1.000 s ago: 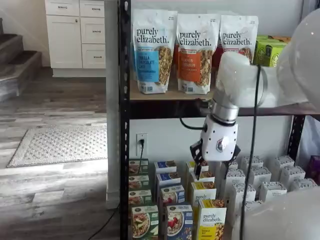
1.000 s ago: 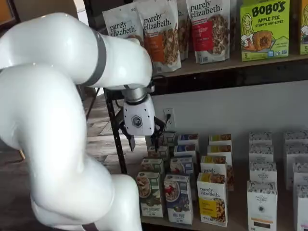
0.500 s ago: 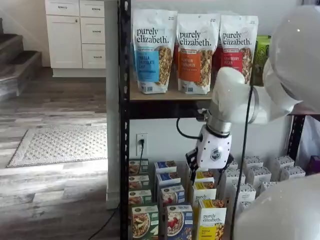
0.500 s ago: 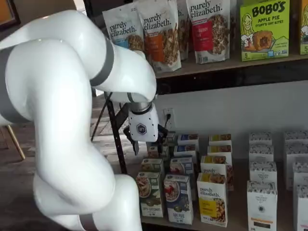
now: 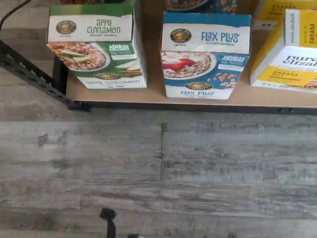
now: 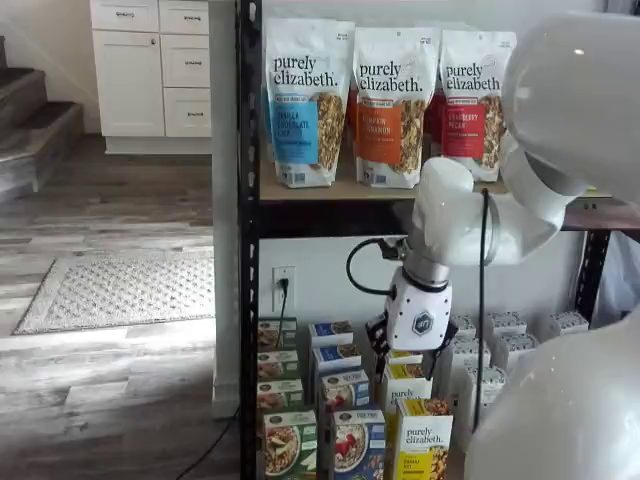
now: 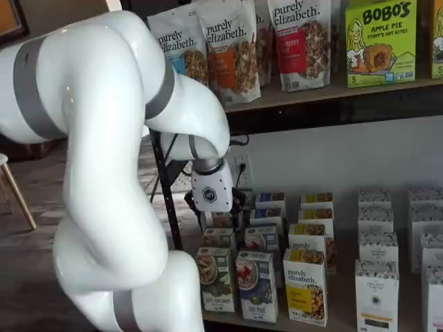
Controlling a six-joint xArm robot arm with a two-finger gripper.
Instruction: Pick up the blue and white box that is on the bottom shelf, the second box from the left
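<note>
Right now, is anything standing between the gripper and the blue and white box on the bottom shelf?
Nothing visible does. The gripper hangs empty over the floor, in front of the shelf, while the blue and white box stands at the shelf's front edge with open air above it. The green box and yellow box flank it closely.

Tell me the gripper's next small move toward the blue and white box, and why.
Probably lower the gripper further toward the front blue and white box. It hangs in front of the bottom shelf, holding nothing, and the wrist view shows that box untouched between the green box and yellow box.
</note>
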